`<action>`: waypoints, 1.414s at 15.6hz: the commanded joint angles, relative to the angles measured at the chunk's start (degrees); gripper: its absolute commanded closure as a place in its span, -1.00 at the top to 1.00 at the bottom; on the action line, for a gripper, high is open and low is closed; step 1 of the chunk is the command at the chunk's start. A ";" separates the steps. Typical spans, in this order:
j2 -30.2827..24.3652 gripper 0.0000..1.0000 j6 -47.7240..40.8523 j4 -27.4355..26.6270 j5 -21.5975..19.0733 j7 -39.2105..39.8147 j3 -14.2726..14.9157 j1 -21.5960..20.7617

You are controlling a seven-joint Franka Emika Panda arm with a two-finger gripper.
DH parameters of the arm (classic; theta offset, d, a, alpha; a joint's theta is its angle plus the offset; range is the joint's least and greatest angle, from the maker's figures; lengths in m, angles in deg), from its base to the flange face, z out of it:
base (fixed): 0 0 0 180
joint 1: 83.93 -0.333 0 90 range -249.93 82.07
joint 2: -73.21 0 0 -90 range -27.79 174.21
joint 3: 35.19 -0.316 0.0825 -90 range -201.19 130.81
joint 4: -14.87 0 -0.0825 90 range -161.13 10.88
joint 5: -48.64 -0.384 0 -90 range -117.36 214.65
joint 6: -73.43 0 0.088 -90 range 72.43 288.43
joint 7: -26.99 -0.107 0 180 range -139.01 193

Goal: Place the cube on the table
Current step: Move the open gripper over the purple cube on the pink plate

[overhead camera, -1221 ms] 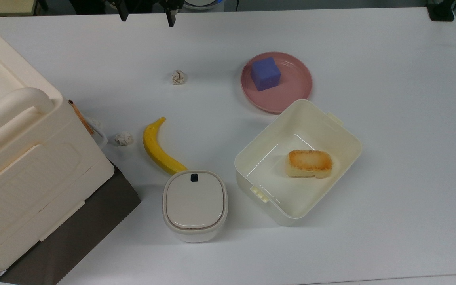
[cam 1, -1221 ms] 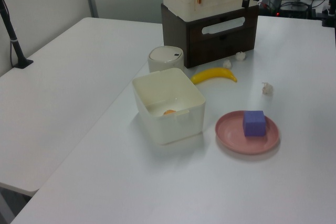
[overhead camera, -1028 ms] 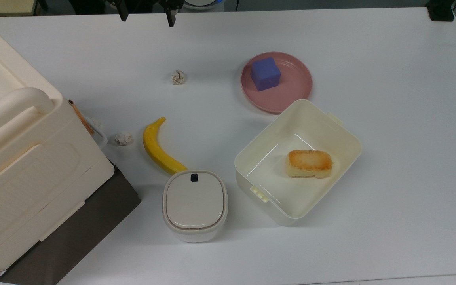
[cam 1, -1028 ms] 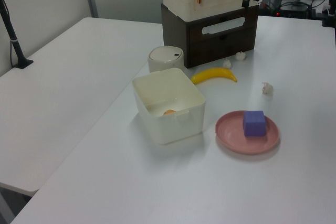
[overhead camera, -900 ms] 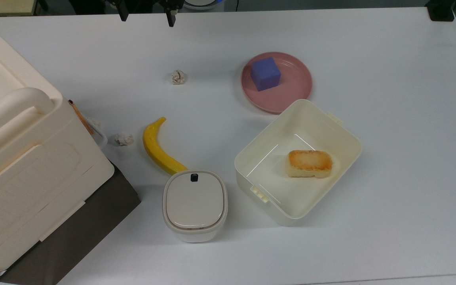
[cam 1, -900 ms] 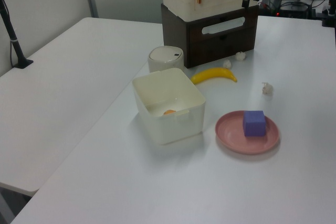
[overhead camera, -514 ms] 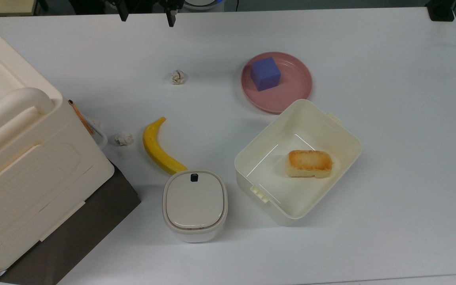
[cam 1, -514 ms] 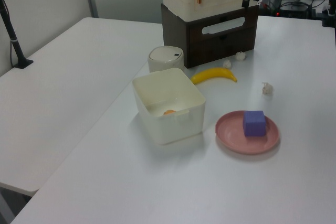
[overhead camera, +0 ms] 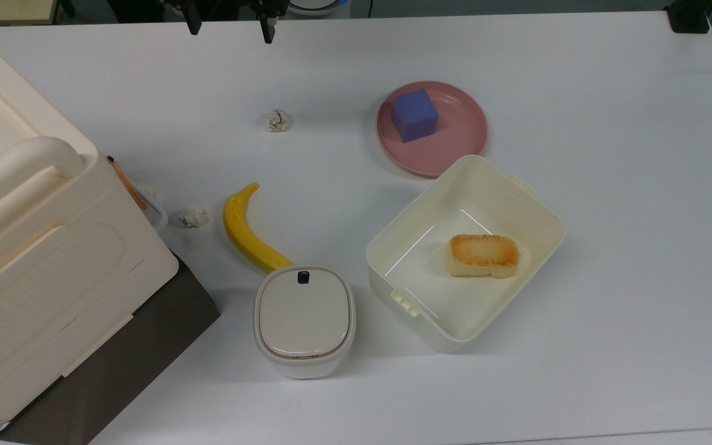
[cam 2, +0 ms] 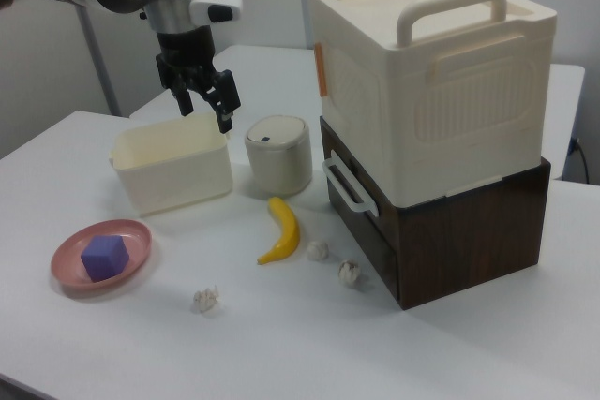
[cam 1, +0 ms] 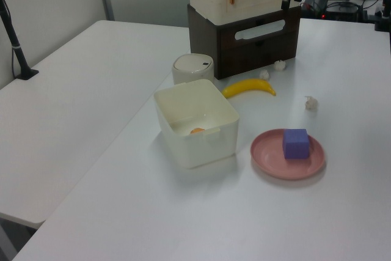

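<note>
- While the arm hangs above it, the white bench [overhead camera: 609, 185] carries everything else.
- Cream case [cam 2: 431, 72] with two handles sits on a dark brown drawer box [cam 2: 450, 227] at the top view's left.
- Open cream tub [overhead camera: 387, 259] stands near the middle, a toasted bread piece [overhead camera: 483, 254] lying inside it.
- Pink plate [overhead camera: 461, 139] lies just beside the tub, toward the top view's upper edge.
- Lidded cream canister [overhead camera: 304, 320] stands to the top view's left of the tub.
- Banana [overhead camera: 241, 228] lies between the canister and the drawer box, its lower end right by the canister.
- End effector [cam 2: 203, 102] hangs empty above the bench, well apart from the plate, its two fingers spread wide.
- Cube [overhead camera: 415, 115], blue-purple, rests on the plate, off-centre toward the top view's left.
- Three crumpled paper balls lie on the bench: one [overhead camera: 277, 120] to the top view's left of the plate, and two [cam 2: 318, 250] [cam 2: 350, 272] by the drawer box.
</note>
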 commanded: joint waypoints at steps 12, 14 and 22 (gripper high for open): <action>-0.80 1.00 0.59 -1.75 0.34 4.97 0.36 -1.78; -0.80 1.00 0.41 -2.54 0.42 6.83 0.09 -1.78; -0.54 1.00 0.67 -9.74 5.35 12.02 -11.24 -1.70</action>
